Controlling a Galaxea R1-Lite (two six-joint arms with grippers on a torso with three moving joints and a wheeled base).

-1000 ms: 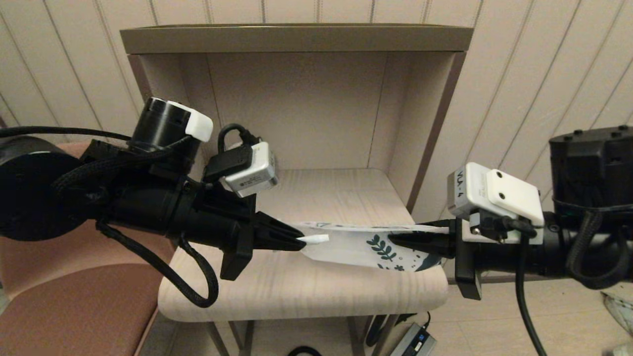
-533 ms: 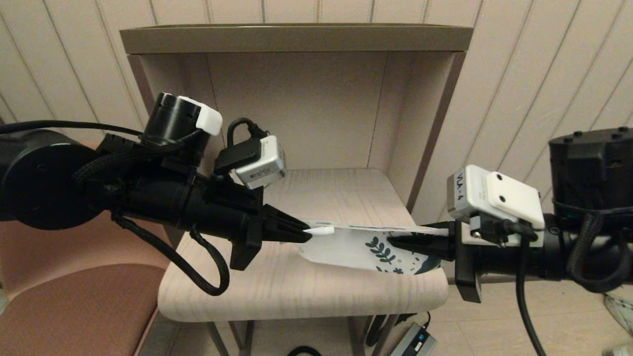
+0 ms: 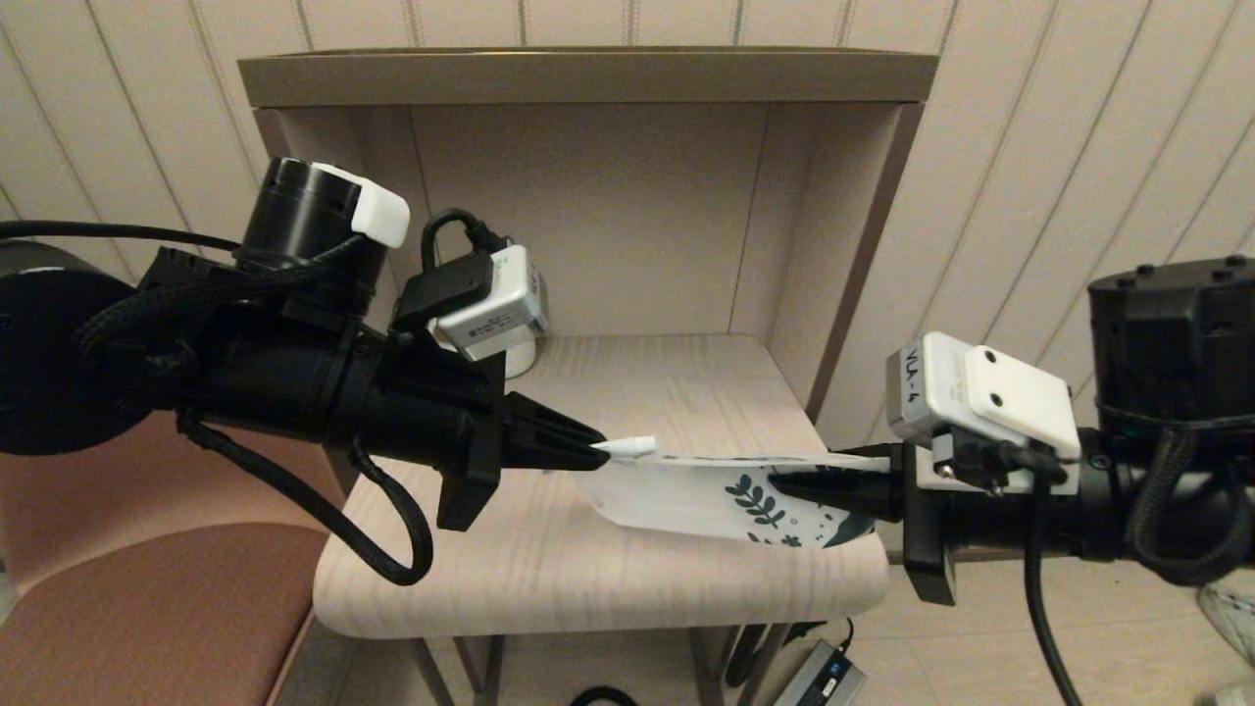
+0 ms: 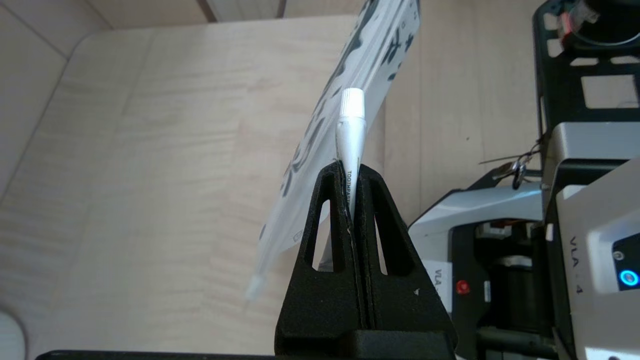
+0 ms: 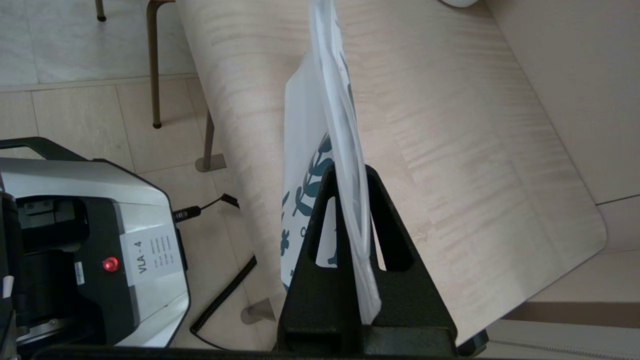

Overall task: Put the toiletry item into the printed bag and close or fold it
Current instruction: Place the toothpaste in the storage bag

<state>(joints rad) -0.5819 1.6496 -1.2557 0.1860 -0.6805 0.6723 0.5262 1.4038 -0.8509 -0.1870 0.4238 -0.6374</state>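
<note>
My left gripper (image 3: 600,453) is shut on the toiletry item (image 3: 627,446), a slim white tube whose capped end points right. The cap sits at the upper left corner of the printed bag (image 3: 677,495). In the left wrist view the tube (image 4: 350,130) sticks out from the shut left gripper (image 4: 350,170) and lies against the bag (image 4: 320,150). My right gripper (image 3: 779,480) is shut on the bag's leaf-printed end and holds it on edge just above the table. The right wrist view shows the bag's top strip (image 5: 345,150) pinched in the right gripper (image 5: 350,172).
The wooden table (image 3: 588,579) has a back wall, side walls and a top board (image 3: 588,78). A white mug (image 3: 520,358) stands at the back left, mostly hidden by my left wrist. A brown chair (image 3: 147,598) is on the left. A power adapter (image 3: 824,677) lies on the floor.
My left gripper with the tube has risen, pushing toward the bag and then drawing back a little. The bag's left end has sunk slightly. The right gripper has barely moved.
</note>
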